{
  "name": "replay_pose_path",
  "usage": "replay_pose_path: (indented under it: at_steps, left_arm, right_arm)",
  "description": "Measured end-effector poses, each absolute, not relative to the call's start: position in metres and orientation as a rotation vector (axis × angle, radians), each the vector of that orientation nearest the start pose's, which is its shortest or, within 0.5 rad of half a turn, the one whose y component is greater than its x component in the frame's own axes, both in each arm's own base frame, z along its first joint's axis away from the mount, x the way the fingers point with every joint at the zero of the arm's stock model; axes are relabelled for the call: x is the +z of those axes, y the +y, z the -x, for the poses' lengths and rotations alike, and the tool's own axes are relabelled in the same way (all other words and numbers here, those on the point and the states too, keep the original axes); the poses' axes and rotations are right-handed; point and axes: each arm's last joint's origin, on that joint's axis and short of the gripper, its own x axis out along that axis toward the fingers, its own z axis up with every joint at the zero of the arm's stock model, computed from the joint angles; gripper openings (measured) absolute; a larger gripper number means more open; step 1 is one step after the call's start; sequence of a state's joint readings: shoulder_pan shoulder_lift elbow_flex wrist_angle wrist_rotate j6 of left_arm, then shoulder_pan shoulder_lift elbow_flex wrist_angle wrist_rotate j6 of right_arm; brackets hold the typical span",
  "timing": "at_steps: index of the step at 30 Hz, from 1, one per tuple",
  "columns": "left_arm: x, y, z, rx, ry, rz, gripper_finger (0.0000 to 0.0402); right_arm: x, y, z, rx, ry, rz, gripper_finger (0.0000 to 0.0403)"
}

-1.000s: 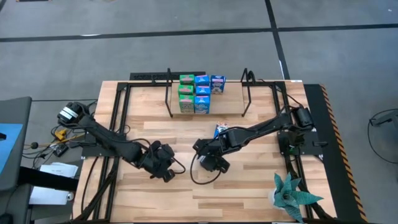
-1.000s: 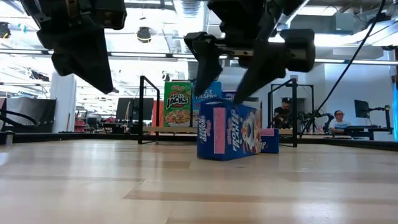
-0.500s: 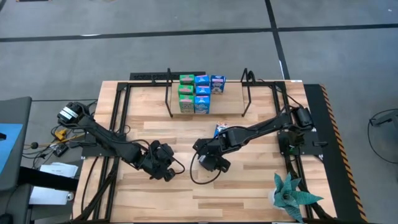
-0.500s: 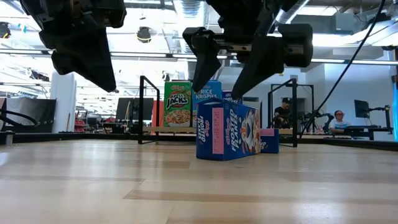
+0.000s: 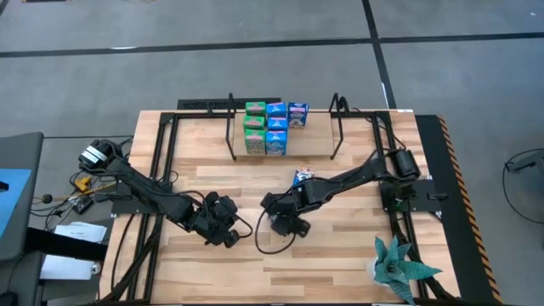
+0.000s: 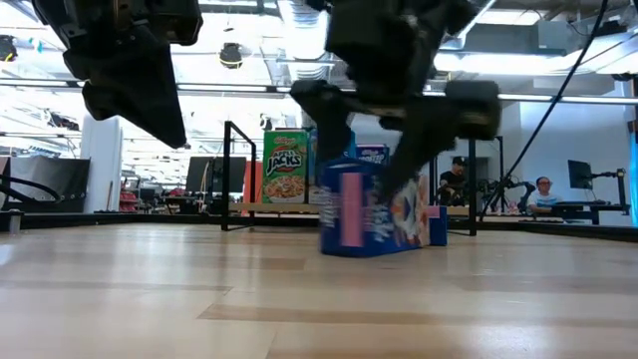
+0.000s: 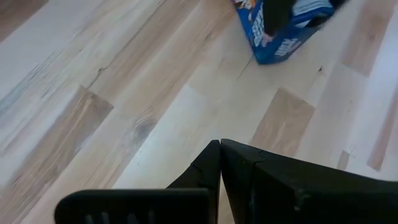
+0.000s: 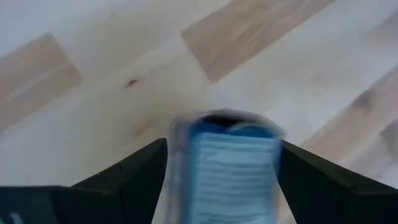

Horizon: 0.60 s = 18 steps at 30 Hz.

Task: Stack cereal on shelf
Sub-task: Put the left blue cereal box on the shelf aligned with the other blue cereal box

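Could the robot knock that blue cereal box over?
Maybe. The right gripper is open, its fingers on either side of the standing blue box; a bump from one finger could tip the box instead of catching it. The shelf already holds other cereal boxes, so a carried box might hit them. The left gripper waits nearby and could get in the way.

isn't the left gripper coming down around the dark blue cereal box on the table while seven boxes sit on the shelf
Not the left. The right gripper straddles the dark blue cereal box, as the right wrist view shows. The left gripper hangs apart, over bare table. Seven boxes do sit on the shelf.
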State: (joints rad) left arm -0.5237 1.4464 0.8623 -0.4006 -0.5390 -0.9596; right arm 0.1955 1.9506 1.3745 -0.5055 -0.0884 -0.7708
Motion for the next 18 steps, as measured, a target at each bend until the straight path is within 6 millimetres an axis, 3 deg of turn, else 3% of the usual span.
replay_pose_path:
  at_steps: [8, 18]
  left_arm:
    - [0.203, -0.124, -0.246, 0.424, 0.731, 0.391, 0.0]
    - [0.203, -0.124, -0.246, 0.43, 0.723, 0.392, 0.0]
  right_arm:
    - [0.193, 0.077, -0.398, 0.624, 0.917, 0.756, 0.031]
    - [0.19, 0.071, -0.397, 0.538, 0.987, 0.625, 0.031]
